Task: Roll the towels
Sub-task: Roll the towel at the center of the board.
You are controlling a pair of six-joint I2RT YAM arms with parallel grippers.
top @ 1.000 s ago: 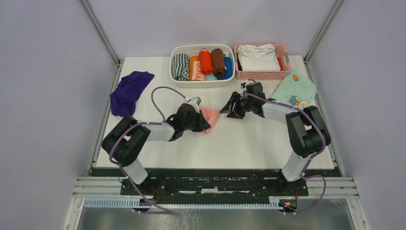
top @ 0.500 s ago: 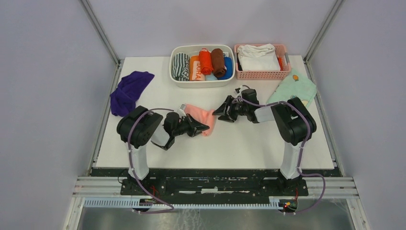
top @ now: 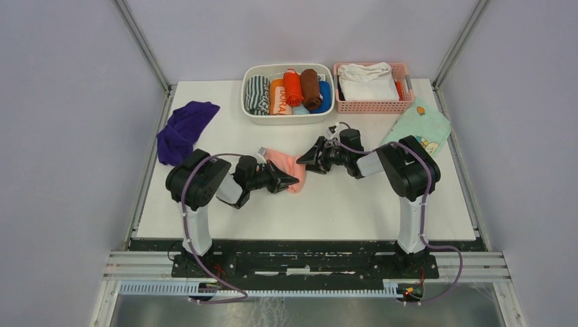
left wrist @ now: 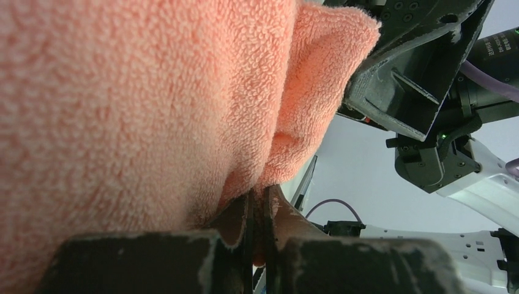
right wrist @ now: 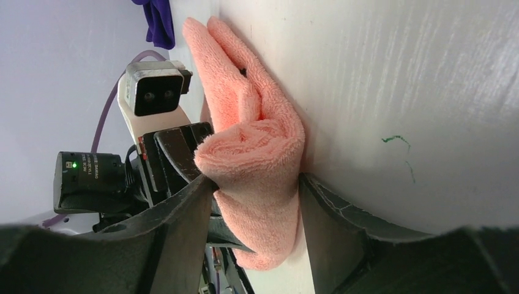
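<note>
The salmon-pink towel [top: 289, 165] lies bunched in the middle of the table. My left gripper [top: 283, 181] is shut on its near edge, and in the left wrist view the pink towel [left wrist: 153, 104] fills the frame above the pinched fingertips [left wrist: 245, 211]. My right gripper [top: 312, 159] reaches in from the right and is open. Its two fingers [right wrist: 183, 211] straddle the folded end of the pink towel [right wrist: 257, 141], and the cloth touches both. The purple towel [top: 183, 129] lies crumpled at the far left, away from both grippers.
A white tub [top: 247, 102] of several rolled towels and a pink basket [top: 371, 106] with a white folded cloth stand at the back. A mint-green cartoon-print cloth [top: 421, 129] lies at the right. Both arms crowd the table's middle.
My right gripper has moved left until its fingers reach the pink towel's end. The left gripper has turned in place, still holding the towel, which now shows more to the left.
</note>
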